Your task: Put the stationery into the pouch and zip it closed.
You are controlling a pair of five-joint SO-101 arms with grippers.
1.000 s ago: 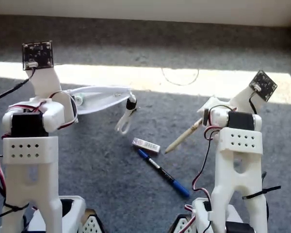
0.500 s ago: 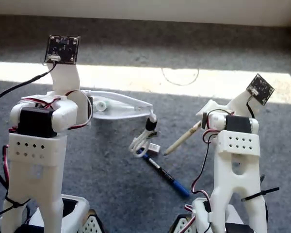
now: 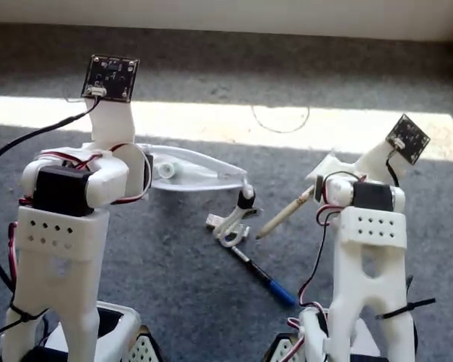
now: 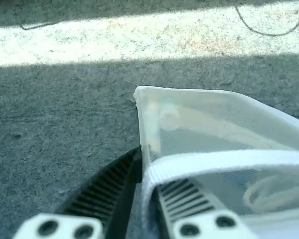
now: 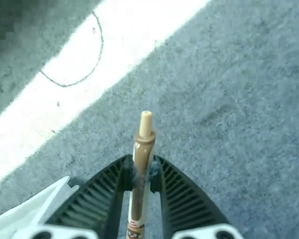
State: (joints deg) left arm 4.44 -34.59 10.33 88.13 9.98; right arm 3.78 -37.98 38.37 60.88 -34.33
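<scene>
Pouch [image 3: 196,172] limp on 1-edge grip: risk of tan pen [image 3: 283,215] jabbing mesh, missing opening. Dangling strap [image 3: 232,226] could snag blue pen [image 3: 260,275] on carpet [image 3: 151,271]. L hand [image 4: 144,164] clamped on pouch edge, held out above carpet. R hand [image 5: 141,172] clamped on tan pen, tip fwd, near pouch end.

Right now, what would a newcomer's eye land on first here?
The left gripper clamps a corner of the white mesh pouch, which stretches toward the middle between the arms. The right gripper grips a tan pen near the pouch's far end. A blue pen lies on the carpet.
</scene>
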